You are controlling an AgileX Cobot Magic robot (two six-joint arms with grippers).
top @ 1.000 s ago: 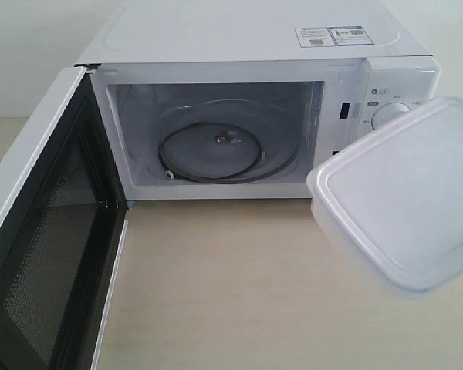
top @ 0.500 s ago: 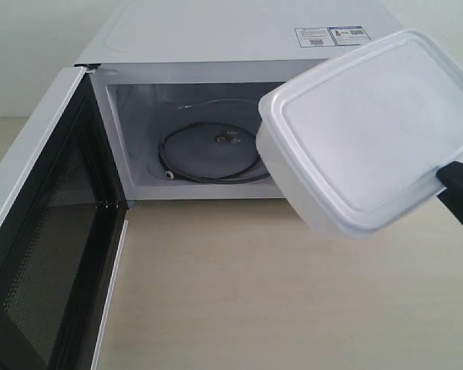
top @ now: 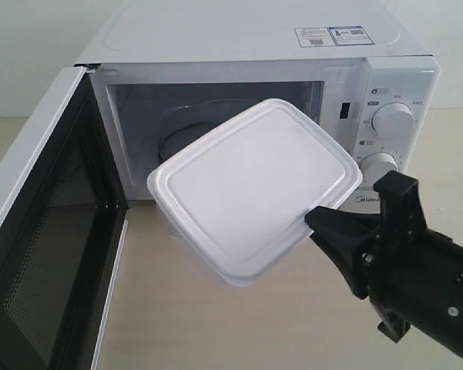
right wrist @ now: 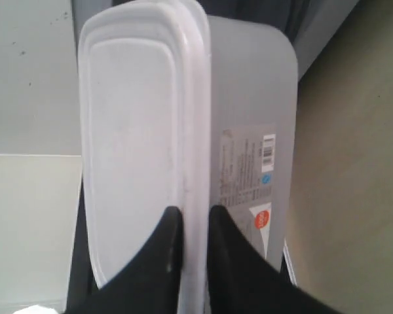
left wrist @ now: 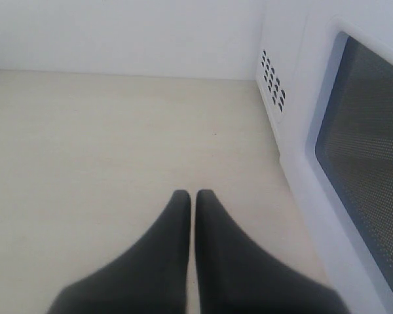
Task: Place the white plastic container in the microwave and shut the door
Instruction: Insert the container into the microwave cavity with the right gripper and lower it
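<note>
white plastic container [top: 255, 193]: translucent white | label [right wrist: 261, 219]: red patch, dark print | microwave [top: 239, 35]: white | door [top: 46, 254]: white, black mesh | right gripper [right wrist: 191, 216]: black | table [top: 216, 324]: pale beige

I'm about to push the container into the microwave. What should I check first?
1. Door open wide: ok.
2. Right gripper pinching the container by its lid rim: ok.
3. Container square to the microwave: not ok, it is turned corner-first.
4. Cavity free: cannot tell, the container hides most of it.
5. Left gripper out of the path: ok, shut, outside the door.
</note>
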